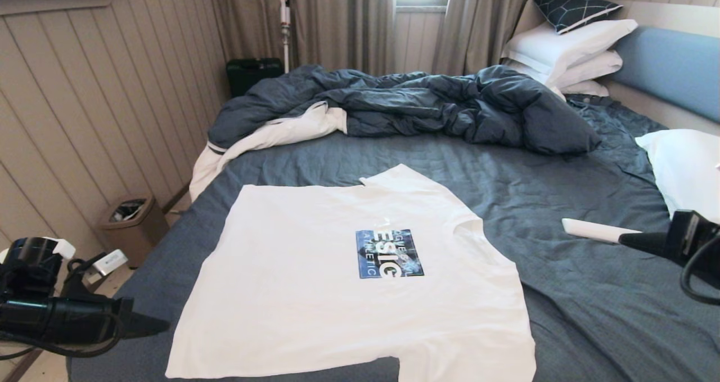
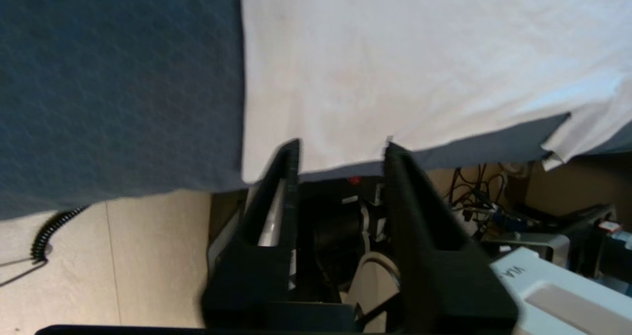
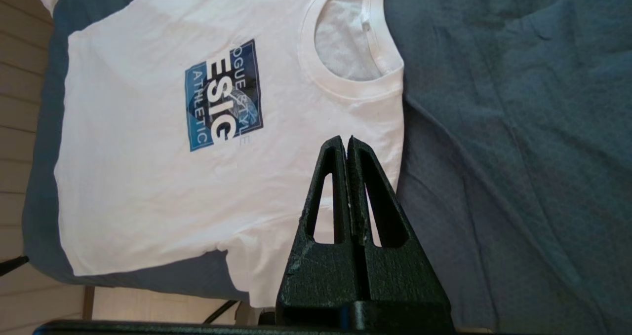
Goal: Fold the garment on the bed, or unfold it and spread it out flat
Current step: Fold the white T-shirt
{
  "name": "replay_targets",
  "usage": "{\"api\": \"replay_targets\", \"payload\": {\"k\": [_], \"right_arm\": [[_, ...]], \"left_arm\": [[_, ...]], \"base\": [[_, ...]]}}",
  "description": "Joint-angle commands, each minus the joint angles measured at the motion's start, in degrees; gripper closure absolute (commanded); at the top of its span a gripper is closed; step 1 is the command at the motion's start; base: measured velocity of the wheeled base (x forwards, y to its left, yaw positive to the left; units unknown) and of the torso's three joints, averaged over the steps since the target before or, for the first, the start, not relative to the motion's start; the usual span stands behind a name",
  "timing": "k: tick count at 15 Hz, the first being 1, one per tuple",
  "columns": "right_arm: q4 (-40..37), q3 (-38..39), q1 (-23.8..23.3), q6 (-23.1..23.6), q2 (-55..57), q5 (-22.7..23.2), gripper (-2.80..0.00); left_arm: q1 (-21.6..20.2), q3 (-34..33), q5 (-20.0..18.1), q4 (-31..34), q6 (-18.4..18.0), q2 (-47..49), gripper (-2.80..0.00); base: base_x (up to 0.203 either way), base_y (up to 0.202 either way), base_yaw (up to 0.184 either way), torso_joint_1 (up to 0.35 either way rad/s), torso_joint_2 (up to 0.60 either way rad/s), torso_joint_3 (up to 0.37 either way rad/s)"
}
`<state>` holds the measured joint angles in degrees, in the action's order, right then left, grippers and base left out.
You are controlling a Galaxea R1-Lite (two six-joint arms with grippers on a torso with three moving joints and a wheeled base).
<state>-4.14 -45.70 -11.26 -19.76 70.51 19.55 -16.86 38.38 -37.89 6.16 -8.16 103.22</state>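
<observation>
On the bed (image 1: 562,292), garment (image 1: 315,281) flat, between left end effector (image 2: 340,150), right end effector (image 3: 347,142)

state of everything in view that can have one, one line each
T-shirt: spread flat, print up, near hem at the bed's edge
bed: unmade, grey-blue sheet showing
duvet: rumpled in a heap at the far side
pillows: stacked by the headboard
left claw: open, at the shirt's hem, holding nothing
right claw: shut on a white bar, above the shirt
</observation>
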Motion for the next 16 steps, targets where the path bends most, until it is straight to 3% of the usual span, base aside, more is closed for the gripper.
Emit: {"api": "replay_targets", "payload": {"k": [1, 8, 10, 13, 16], "right_arm": [[-0.3, -1.4, 0.1, -0.1, 0.2, 0.1, 0.00], [-0.3, -3.7, 0.1, -0.1, 2.1, -0.1, 0.00], [-0.2, -4.0, 0.1, -0.1, 2.8, 0.1, 0.00], [-0.1, -4.5, 0.1, -0.2, 4.1, 0.2, 0.00], [-0.1, -5.5, 0.1, -0.3, 4.8, 0.1, 0.00]], "left_arm": [[-0.1, 0.9, -0.1, -0.8, 0.0, 3.2, -2.80], [0.0, 2.0, 2.8, -12.8, 0.4, 13.5, -2.80], [0.2, 2.5, 2.8, -12.4, 0.4, 13.9, -2.80], [2.6, 2.7, 2.8, -12.1, 1.8, 13.6, -2.80], [7.8, 2.7, 2.8, -12.2, 5.6, 13.2, -2.80]], "base": [[0.000, 0.000, 0.000, 0.000, 0.00, 0.000], [0.000, 0.000, 0.000, 0.000, 0.00, 0.000], [0.000, 0.000, 0.000, 0.000, 0.00, 0.000], [0.000, 0.000, 0.000, 0.000, 0.00, 0.000], [0.000, 0.000, 0.000, 0.000, 0.00, 0.000]]}}
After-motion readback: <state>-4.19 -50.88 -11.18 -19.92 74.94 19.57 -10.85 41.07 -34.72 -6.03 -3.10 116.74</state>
